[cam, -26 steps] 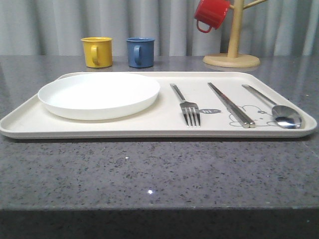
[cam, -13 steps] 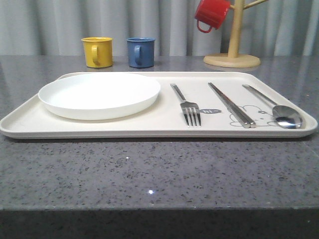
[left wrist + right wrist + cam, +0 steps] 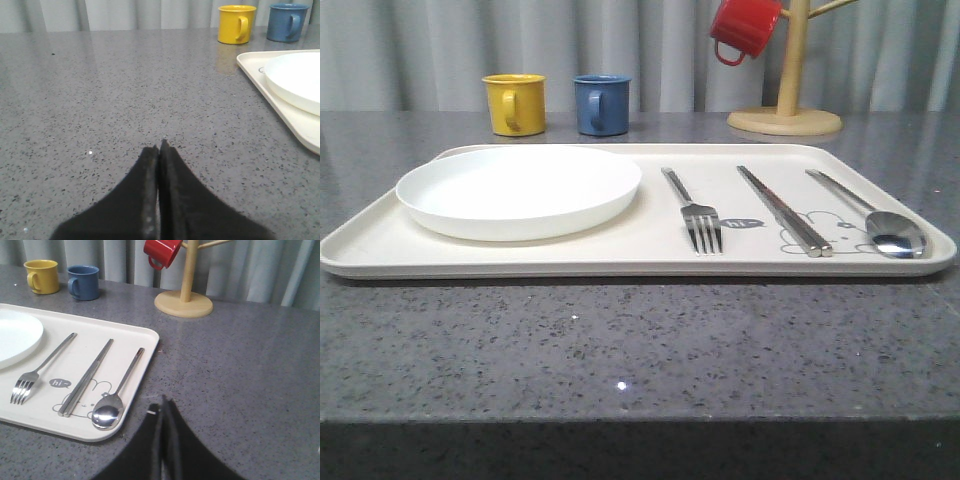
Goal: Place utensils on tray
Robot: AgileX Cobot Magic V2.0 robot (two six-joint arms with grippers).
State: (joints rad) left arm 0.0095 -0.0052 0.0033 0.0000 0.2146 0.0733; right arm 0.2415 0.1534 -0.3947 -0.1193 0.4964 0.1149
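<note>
The cream tray (image 3: 650,255) lies across the grey table. On it, from left to right, rest a white plate (image 3: 518,190), a steel fork (image 3: 694,212), a pair of steel chopsticks (image 3: 783,209) and a steel spoon (image 3: 877,221). In the right wrist view the fork (image 3: 37,371), chopsticks (image 3: 87,376) and spoon (image 3: 116,394) lie side by side on the tray (image 3: 142,367). My right gripper (image 3: 162,402) is shut and empty over bare table just beside the tray's right edge. My left gripper (image 3: 159,148) is shut and empty over bare table left of the tray (image 3: 280,107), with the plate (image 3: 297,80) at the frame's edge.
A yellow mug (image 3: 515,103) and a blue mug (image 3: 601,104) stand behind the tray. A wooden mug stand (image 3: 786,108) at the back right holds a red mug (image 3: 744,28). A curtain closes off the far side of the table.
</note>
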